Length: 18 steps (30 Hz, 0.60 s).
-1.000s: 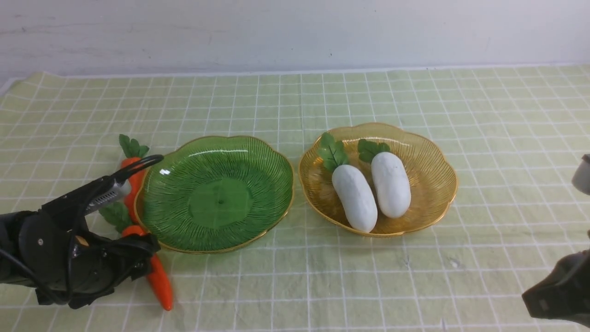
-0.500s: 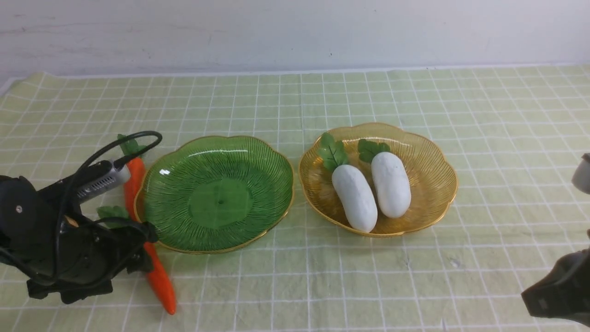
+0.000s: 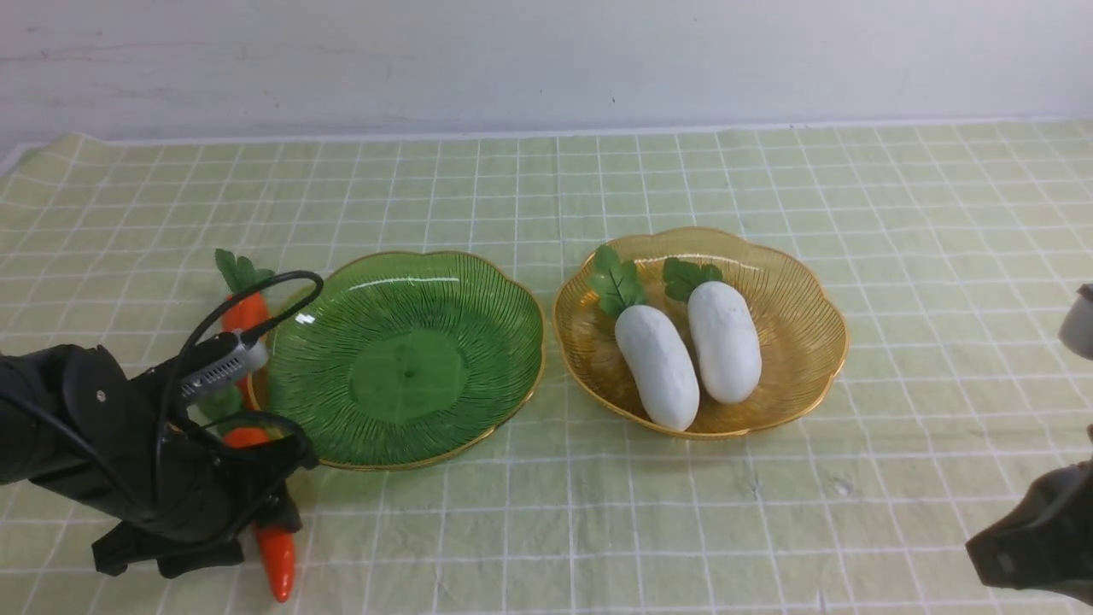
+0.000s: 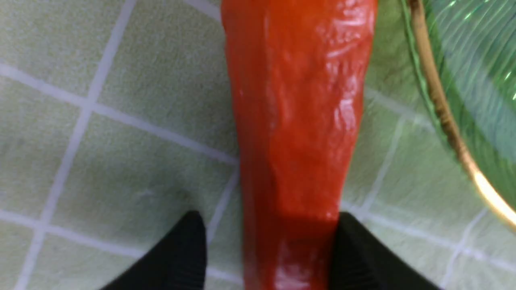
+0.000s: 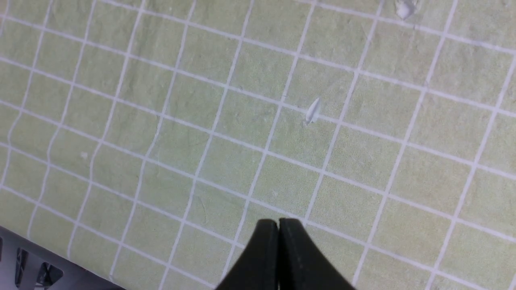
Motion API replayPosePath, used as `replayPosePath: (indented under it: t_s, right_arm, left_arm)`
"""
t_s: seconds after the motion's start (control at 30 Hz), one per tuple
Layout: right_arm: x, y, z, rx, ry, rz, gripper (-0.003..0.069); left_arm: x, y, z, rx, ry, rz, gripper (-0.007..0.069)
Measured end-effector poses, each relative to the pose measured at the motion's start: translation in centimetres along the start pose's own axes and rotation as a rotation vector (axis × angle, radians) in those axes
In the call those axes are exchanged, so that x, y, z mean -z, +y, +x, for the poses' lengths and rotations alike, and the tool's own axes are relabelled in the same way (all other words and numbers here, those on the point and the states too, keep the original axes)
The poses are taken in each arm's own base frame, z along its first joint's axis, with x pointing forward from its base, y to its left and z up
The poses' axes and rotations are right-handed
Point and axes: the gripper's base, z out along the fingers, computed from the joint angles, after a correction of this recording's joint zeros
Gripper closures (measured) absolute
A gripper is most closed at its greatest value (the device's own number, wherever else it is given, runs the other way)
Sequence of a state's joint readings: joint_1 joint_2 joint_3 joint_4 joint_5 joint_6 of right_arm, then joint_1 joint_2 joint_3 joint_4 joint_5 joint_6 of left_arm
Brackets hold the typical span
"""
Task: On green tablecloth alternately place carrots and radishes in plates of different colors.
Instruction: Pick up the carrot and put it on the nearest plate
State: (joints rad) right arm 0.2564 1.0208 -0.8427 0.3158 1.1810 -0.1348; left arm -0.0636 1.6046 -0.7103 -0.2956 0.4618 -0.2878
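Note:
The green tablecloth (image 3: 546, 530) covers the table. The green plate (image 3: 512, 290) is empty. The amber plate (image 3: 803, 342) holds both white radishes (image 3: 657, 367) (image 3: 724, 342). One carrot (image 3: 243, 312) lies left of the green plate. The nearer carrot (image 3: 277, 559) lies on the cloth, partly under my left gripper (image 3: 273, 512). In the left wrist view this carrot (image 4: 298, 121) runs between the open fingers of the left gripper (image 4: 270, 229); one finger (image 4: 354, 249) touches it and the other stands apart. My right gripper (image 5: 278, 223) is shut and empty above bare cloth.
The green plate's gold rim (image 4: 447, 121) lies just beside the nearer carrot. The right arm's body (image 3: 1033, 538) sits at the near right corner. A white wall stands behind the table's far edge. A grey part of the robot shows in the right wrist view.
My left gripper has come down and forward over the nearer carrot. That carrot has shifted, its tip now nearer the front edge. The right arm has not moved.

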Motion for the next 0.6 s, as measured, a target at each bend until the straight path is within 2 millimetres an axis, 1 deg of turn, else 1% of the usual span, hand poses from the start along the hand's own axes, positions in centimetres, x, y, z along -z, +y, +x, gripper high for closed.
replayPosePath:
  t_s: [0.03, 0.1, 0.13, 0.2, 0.23, 0.27, 0.3, 0.37, 0.4, 0.47, 0.53, 0.6]
  right_arm:
    - [0.0, 0.0, 0.0, 0.000, 0.000, 0.000, 0.0673]
    - [0.0, 0.0, 0.0, 0.000, 0.000, 0.000, 0.0673]
    - [0.0, 0.0, 0.0, 0.000, 0.000, 0.000, 0.0673]
    - [0.0, 0.0, 0.0, 0.000, 0.000, 0.000, 0.0673]
    - [0.0, 0.0, 0.0, 0.000, 0.000, 0.000, 0.0673]
    - [0.0, 0.0, 0.0, 0.000, 0.000, 0.000, 0.0673]
    - [0.0, 0.0, 0.0, 0.000, 0.000, 0.000, 0.0673]
    - [0.0, 0.0, 0.0, 0.000, -0.002, 0.000, 0.0673]
    - [0.0, 0.0, 0.0, 0.000, -0.002, 0.000, 0.0673]
    - [0.0, 0.0, -0.1, 0.000, -0.013, 0.001, 0.0673]
    - [0.0, 0.0, -0.2, -0.001, -0.025, 0.000, 0.0673]
    - [0.0, 0.0, -0.4, -0.001, -0.040, 0.002, 0.0673]
  left_arm:
    - [0.2, 0.2, 0.2, -0.037, 0.016, -0.020, 0.0358]
    - [0.8, 0.4, 0.4, -0.079, 0.034, -0.043, 0.0432]
    - [0.8, 0.4, 0.5, -0.083, 0.039, -0.047, 0.0435]
    - [2.3, 0.7, 0.7, -0.160, 0.044, -0.085, 0.0431]
    - [3.6, 0.6, 0.6, -0.199, 0.037, -0.102, 0.0431]
    - [3.9, 0.6, 0.5, -0.205, 0.026, -0.102, 0.0431]
    - [6.0, 0.5, 0.3, -0.249, 0.018, -0.130, 0.0431]
    - [8.0, 0.3, 0.0, -0.277, -0.005, -0.149, 0.0431]
    - [9.8, 0.0, -0.3, -0.292, -0.040, -0.152, 0.0431]
    - [12.7, -0.8, -1.0, -0.308, -0.100, -0.132, 0.0431]
    - [14.0, -1.6, -1.4, -0.332, -0.130, -0.100, 0.0431]
    - [14.6, -2.5, -1.7, -0.374, -0.138, -0.061, 0.0431]
